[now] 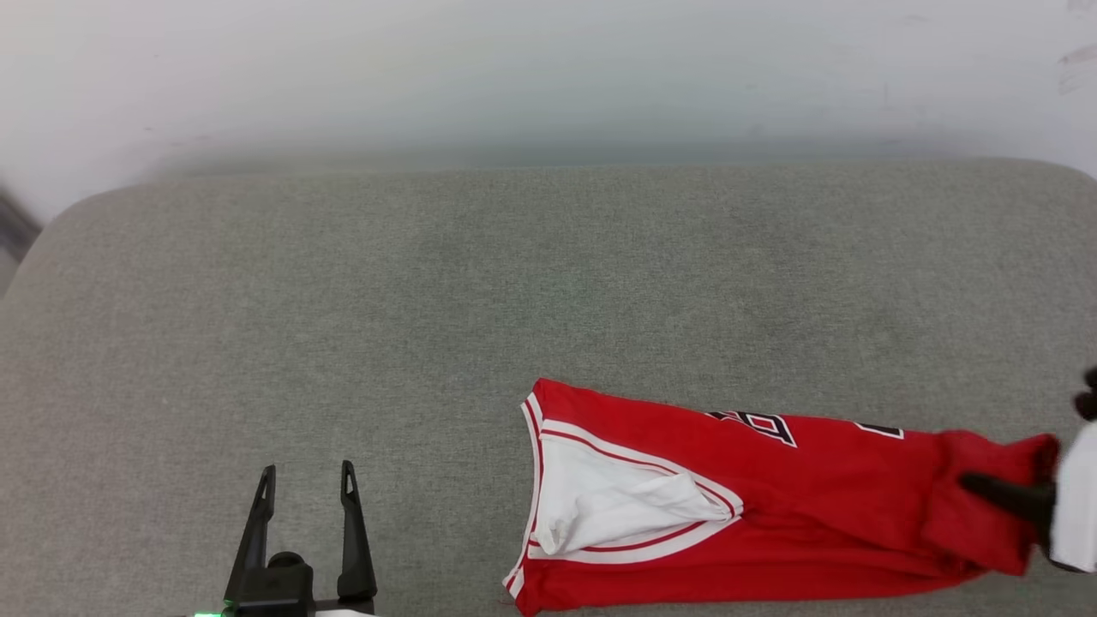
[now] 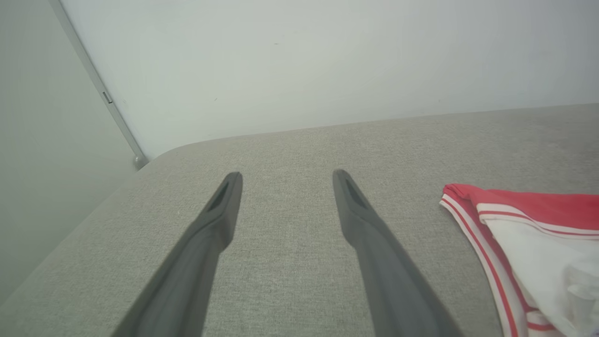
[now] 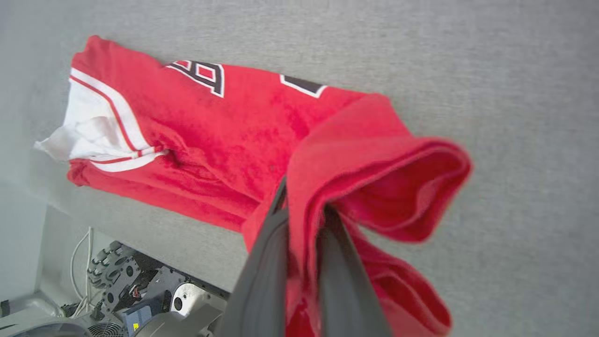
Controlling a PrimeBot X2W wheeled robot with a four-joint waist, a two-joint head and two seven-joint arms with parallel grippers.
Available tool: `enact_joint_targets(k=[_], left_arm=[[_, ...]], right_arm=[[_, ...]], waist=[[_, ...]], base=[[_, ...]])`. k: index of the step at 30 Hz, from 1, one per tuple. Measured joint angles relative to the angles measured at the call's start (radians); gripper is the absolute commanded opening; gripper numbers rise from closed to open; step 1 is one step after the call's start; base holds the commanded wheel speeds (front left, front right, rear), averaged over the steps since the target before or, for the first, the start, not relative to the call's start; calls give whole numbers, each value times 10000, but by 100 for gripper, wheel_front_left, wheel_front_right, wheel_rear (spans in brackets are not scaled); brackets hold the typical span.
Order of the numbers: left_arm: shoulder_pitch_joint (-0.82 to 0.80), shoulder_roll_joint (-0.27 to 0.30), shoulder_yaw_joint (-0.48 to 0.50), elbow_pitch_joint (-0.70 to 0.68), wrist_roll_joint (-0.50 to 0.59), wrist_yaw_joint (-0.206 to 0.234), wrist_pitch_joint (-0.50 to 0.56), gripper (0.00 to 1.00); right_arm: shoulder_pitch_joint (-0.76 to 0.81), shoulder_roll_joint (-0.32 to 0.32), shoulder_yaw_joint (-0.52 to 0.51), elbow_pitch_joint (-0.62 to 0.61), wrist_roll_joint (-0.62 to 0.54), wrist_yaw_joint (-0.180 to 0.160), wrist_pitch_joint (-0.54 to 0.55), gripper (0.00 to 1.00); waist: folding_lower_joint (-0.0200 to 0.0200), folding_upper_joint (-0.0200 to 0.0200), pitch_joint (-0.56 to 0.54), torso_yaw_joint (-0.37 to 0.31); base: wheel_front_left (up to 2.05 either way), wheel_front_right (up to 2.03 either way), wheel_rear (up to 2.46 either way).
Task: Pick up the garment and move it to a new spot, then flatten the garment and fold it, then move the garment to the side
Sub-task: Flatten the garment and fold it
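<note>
The garment, a red T-shirt with a white sleeve and striped trim, lies folded lengthwise on the grey cushion at the lower right of the head view, dark lettering showing on top. My right gripper comes in from the right edge and is shut on the garment's hem end, which bunches up around its fingers. The garment stretches away to the upper left in the right wrist view. My left gripper stands open over bare cushion, well left of the garment. Its fingers hold nothing, with the sleeve end of the garment at the right.
The grey cushion spreads wide to the left and back, ending at a pale wall. Its front edge runs just below the garment; past it the right wrist view shows the robot's base and cables.
</note>
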Motion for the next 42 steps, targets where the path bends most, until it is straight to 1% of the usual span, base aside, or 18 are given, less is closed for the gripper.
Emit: enact_joint_targets(k=[3,6,7,13,17,19,22,27,32,36,37,38,42], left_arm=[[5,-82,27,38,56,-113,0,100],[3,-138,79,50,121,-201,0,100],[-11,-222,136,67,136,-282,0,100],[-171,-351,219,88,228,-454,0,100],[-396,-403,276,84,290,-550,0,100],[-524,-441,272,102,297,-583,0,100],[-759,-500,240,132,313,-685,0,100],[-986,-604,211,201,372,-742,0,100],[-1086,-673,224,268,376,-788,0,100],[-1120,-700,265,328,376,-830,0,100],[-1120,-700,291,345,376,-836,0,100],[-1117,-698,316,368,378,-871,0,100],[-994,-683,408,428,385,-899,0,100]], right_arm=[[-168,299,42,-1007,29,0,355,0],[-481,627,268,-1810,-332,2,784,0],[-925,1143,619,-2339,-746,0,1246,0],[-2249,2510,1666,-2410,-1833,0,1990,0],[-3299,3545,2545,-1965,-2491,2,2311,0],[-3790,3902,3016,-1574,-2907,2,2339,0],[-4338,4397,3475,-811,-2961,2,2353,0],[-4892,4807,4612,272,-3179,2,2458,0],[-4979,5145,5404,1233,-3221,2,1952,0],[-5108,5218,5812,1561,-2997,2,1459,0],[-5146,5206,5868,1580,-2920,2,1308,29],[-5213,5179,5910,1563,-2867,2,1110,100],[-5633,4794,5881,991,-2759,2,-46,100]], waist=[[0,0,3,66],[0,0,51,134],[0,0,134,199],[0,0,371,309],[1,0,618,346],[1,0,760,381],[0,0,973,473],[1,0,1295,644],[1,0,1461,725],[1,0,1434,688],[1,0,1396,665],[1,0,1350,640],[1,0,1078,510]], base=[[0,0,0],[0,0,0],[0,0,0],[0,0,0],[0,0,0],[0,0,0],[0,0,0],[0,0,0],[0,0,0],[0,0,0],[0,0,0],[0,0,0],[0,0,0]])
